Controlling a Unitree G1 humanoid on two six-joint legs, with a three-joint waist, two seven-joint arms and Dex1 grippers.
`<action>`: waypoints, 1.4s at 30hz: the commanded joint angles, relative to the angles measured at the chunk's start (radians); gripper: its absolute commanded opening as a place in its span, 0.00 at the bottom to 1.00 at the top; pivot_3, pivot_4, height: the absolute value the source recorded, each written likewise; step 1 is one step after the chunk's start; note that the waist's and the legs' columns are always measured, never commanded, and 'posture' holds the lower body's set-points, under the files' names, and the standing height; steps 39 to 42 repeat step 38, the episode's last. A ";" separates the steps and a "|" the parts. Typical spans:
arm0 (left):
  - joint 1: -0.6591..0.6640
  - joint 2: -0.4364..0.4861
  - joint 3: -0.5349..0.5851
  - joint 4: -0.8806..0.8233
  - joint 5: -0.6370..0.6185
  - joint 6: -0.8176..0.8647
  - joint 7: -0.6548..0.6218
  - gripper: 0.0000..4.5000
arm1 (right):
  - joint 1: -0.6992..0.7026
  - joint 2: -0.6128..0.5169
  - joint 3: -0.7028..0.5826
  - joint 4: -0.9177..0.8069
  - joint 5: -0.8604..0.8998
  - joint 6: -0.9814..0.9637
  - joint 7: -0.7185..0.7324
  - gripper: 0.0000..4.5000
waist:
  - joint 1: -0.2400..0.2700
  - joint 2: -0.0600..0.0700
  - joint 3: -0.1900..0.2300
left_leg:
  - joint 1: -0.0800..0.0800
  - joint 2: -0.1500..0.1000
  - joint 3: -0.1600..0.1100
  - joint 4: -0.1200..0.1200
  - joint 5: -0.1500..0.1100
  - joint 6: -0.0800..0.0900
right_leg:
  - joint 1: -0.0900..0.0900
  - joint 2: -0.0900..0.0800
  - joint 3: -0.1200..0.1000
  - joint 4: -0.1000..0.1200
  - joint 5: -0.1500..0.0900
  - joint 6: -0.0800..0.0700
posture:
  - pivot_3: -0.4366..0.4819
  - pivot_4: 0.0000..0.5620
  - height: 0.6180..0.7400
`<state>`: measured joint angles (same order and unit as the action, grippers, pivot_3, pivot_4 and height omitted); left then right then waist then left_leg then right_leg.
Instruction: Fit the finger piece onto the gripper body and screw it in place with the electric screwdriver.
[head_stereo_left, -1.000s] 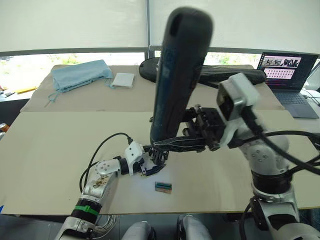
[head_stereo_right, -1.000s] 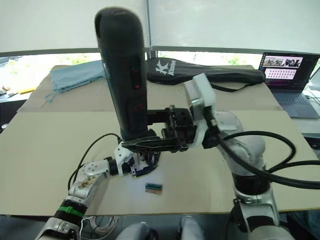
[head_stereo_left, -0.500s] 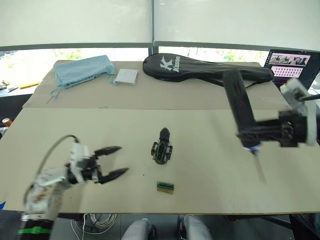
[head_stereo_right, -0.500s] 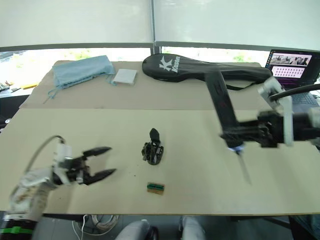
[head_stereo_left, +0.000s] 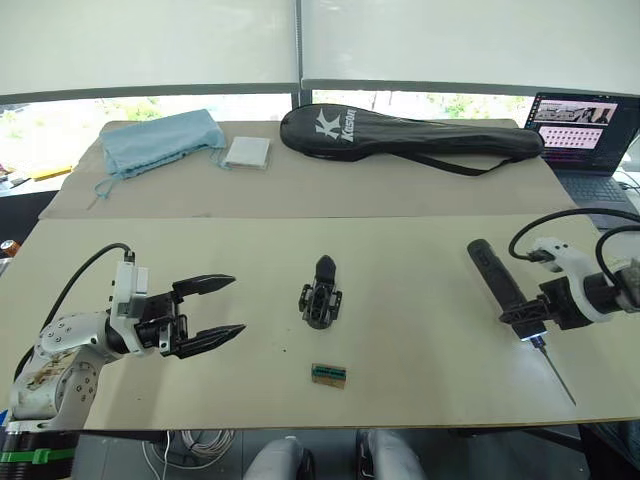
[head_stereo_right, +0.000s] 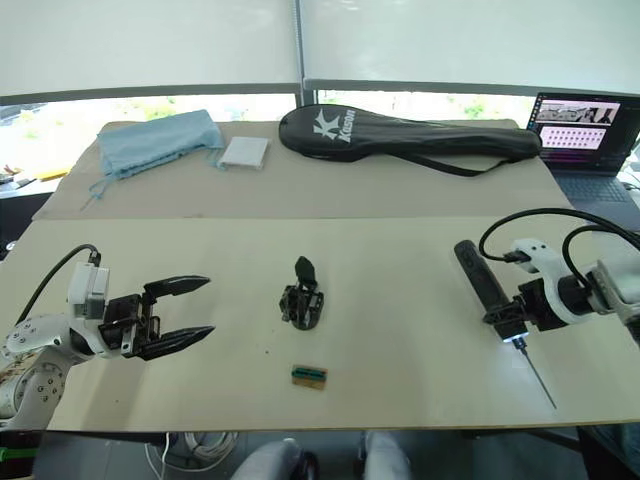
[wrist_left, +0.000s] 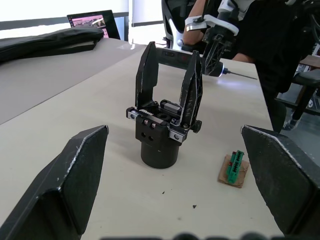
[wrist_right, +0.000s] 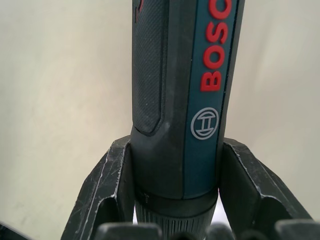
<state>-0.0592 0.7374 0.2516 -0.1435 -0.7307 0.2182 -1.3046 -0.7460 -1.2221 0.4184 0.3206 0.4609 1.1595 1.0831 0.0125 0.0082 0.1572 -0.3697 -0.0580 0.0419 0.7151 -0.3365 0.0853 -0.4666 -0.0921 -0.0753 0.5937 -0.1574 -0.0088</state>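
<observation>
Right wrist view: right claw (wrist_right: 176, 210) grips the electric screwdriver (wrist_right: 182, 95).

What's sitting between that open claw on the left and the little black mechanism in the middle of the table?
Nothing visible. Bare tabletop lies between the left gripper and the gripper body. The small green-and-tan box sits nearer the table's front edge, off that line.

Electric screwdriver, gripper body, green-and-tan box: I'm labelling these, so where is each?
electric screwdriver (head_stereo_left: 496, 282), left eye view, on its black handle.
gripper body (wrist_left: 158, 145), left wrist view, on its round base.
green-and-tan box (head_stereo_left: 328, 374), left eye view, on its top face.
</observation>
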 joint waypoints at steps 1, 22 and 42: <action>0.005 0.003 0.020 -0.036 -0.009 0.006 0.008 1.00 | -0.048 0.010 -0.004 0.042 -0.079 -0.057 0.054 0.43 | 0.000 0.000 0.000 | 0.000 0.000 0.000 0.000 0.000 0.000 | 0.000 0.000 0.000 0.000 0.000 0.000 | 0.48 0.27 1.00; 0.096 0.140 0.062 0.168 0.333 -0.194 0.113 1.00 | 0.182 -0.030 -0.570 -0.115 -0.005 -0.585 0.349 0.99 | -0.013 0.001 0.002 | 0.009 0.002 -0.001 0.001 0.001 -0.004 | 0.009 0.003 -0.002 0.000 -0.001 0.001 | 0.48 0.27 1.00; 0.111 0.109 0.080 0.231 0.381 -0.332 0.177 1.00 | 0.591 0.317 -0.728 -0.519 0.053 -1.070 0.311 0.99 | 0.000 -0.001 0.002 | 0.016 0.000 0.000 0.000 -0.002 -0.011 | 0.014 0.002 0.000 0.001 -0.001 0.001 | 0.48 0.27 1.00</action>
